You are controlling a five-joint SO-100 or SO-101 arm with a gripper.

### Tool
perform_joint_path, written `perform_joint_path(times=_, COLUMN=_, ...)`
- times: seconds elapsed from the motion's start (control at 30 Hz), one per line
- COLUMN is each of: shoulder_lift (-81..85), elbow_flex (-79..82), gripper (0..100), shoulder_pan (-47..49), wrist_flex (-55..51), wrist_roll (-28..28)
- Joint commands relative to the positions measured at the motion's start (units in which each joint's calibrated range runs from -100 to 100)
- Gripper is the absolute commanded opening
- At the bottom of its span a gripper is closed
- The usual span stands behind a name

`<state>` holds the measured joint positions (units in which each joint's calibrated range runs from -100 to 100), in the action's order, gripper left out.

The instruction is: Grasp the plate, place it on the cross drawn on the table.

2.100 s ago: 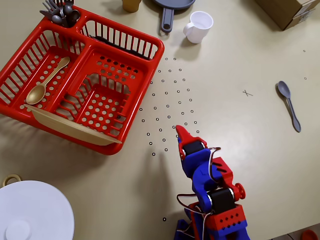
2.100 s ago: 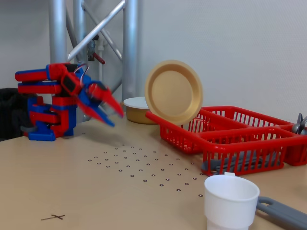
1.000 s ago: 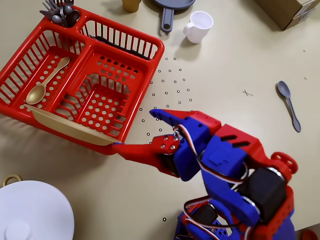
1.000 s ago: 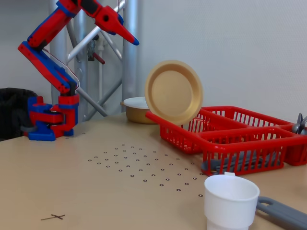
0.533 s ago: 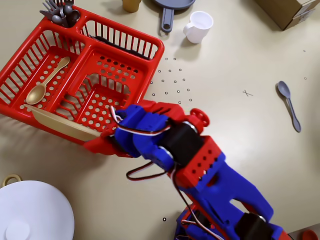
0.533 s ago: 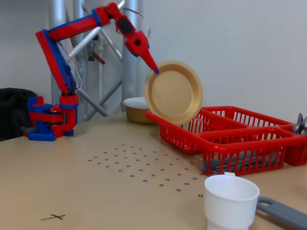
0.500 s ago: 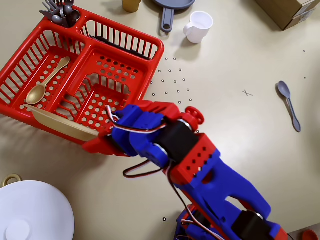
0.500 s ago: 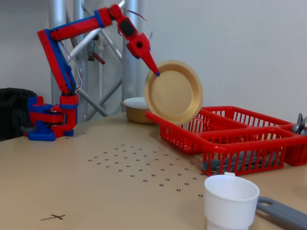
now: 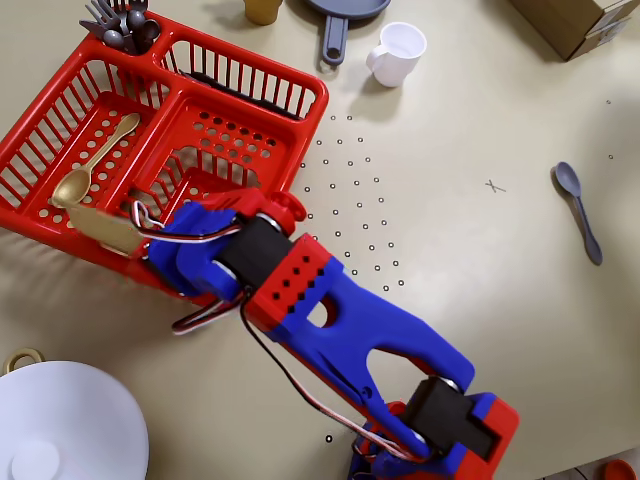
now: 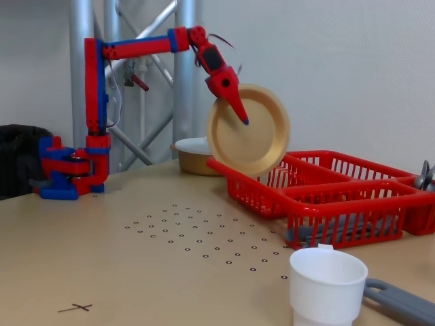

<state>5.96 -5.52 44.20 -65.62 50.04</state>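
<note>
The plate (image 10: 255, 142) is golden and stands on edge, its face turned to the fixed view. Its lower rim is at the near-left end of the red basket (image 10: 353, 193). My gripper (image 10: 238, 112) is shut on the plate's upper rim, one red finger (image 10: 239, 109) lying across its face. In the overhead view the plate shows edge-on as a golden strip (image 9: 100, 227) over the basket's front edge, by the arm's wrist (image 9: 200, 245). The cross (image 9: 494, 186) is a small pen mark on the bare table, well right of the basket; in the fixed view the cross (image 10: 83, 308) lies near the front left.
The basket (image 9: 310, 95) holds a golden spoon (image 9: 95, 160) and grey cutlery (image 9: 125, 25). A white cup (image 9: 398, 52), a grey pan handle (image 9: 333, 40), a grey spoon (image 9: 578, 208), a cardboard box (image 9: 580, 20) and a white lid (image 9: 60, 425) lie around.
</note>
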Motion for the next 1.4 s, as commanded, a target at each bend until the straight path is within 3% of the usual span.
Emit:
perform_joint_path(times=0.0, shoulder_lift=0.5, elbow_flex=-4.5, gripper=5, shoulder_pan=0.2, wrist_flex=2.4, wrist_roll=-0.5)
perform_joint_path(times=0.43, shoulder_lift=0.6, elbow_flex=-4.5, gripper=0, shoulder_pan=0.6, wrist_flex=3.0, wrist_roll=0.3)
perform_joint_path(times=0.9, shoulder_lift=6.5, elbow_flex=-6.5, gripper=0, shoulder_pan=3.3, wrist_flex=6.3, wrist_roll=-4.1)
perform_joint_path(times=1.37, shoulder_lift=10.9, elbow_flex=-12.0, gripper=0, shoulder_pan=2.2, wrist_flex=7.7, wrist_roll=-4.2)
